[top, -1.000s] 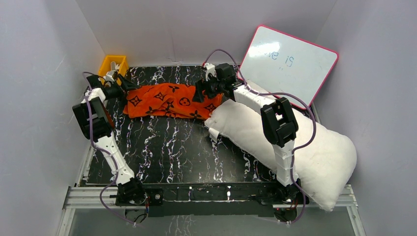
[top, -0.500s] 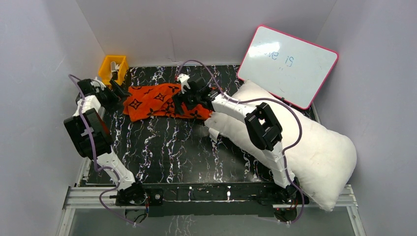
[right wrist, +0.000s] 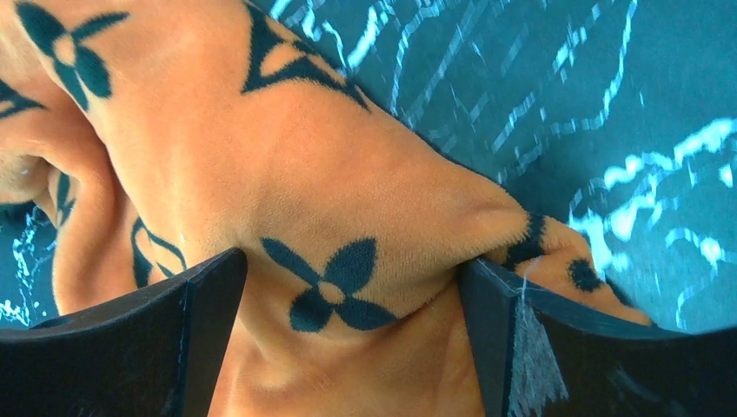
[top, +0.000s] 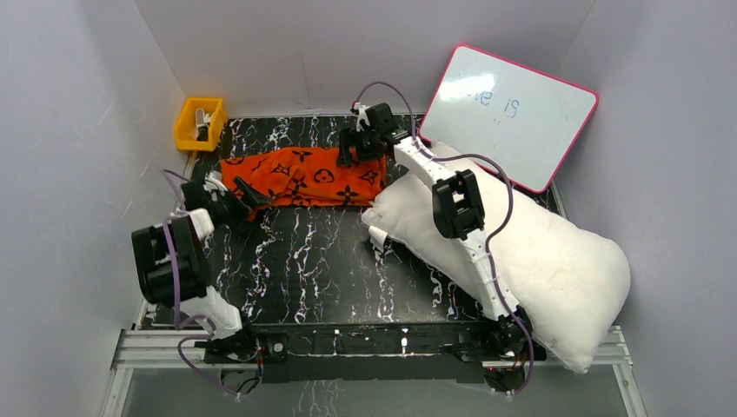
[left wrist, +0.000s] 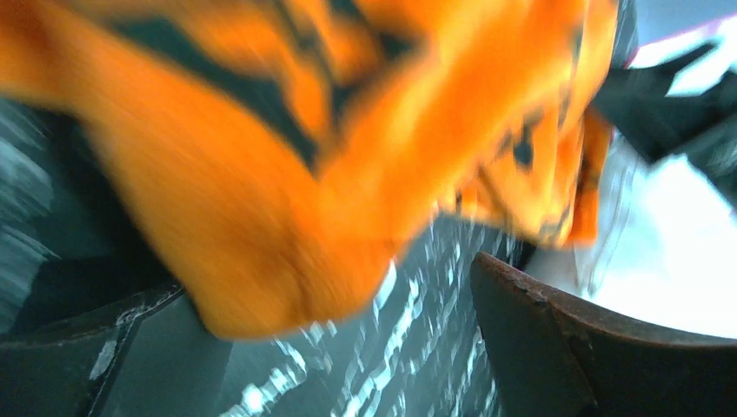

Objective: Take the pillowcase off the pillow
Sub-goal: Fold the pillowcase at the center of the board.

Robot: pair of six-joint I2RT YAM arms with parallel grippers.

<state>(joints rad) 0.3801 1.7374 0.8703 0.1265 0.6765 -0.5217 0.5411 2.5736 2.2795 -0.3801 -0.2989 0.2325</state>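
One dark marbled surface [top: 313,278] carries everything. Across its right side, from the centre to the lower right of the top view, lies the pillow [top: 565,269], bare and white. The pillowcase [top: 304,178] lies flat in the upper centre, its right end just beside the pillow's corner; whether they touch I cannot tell. The cover looks fully off, so the step in hand is likely a clean let-go. The right pincer [top: 348,152] stands wide open at the cloth's upper right edge, a fleece fold between its fingers. The left pincer [top: 252,200], also wide open, is at the lower left end, its own view blurred. Each should rise straight off the cloth before swinging away, since fleece could catch a finger and drag.
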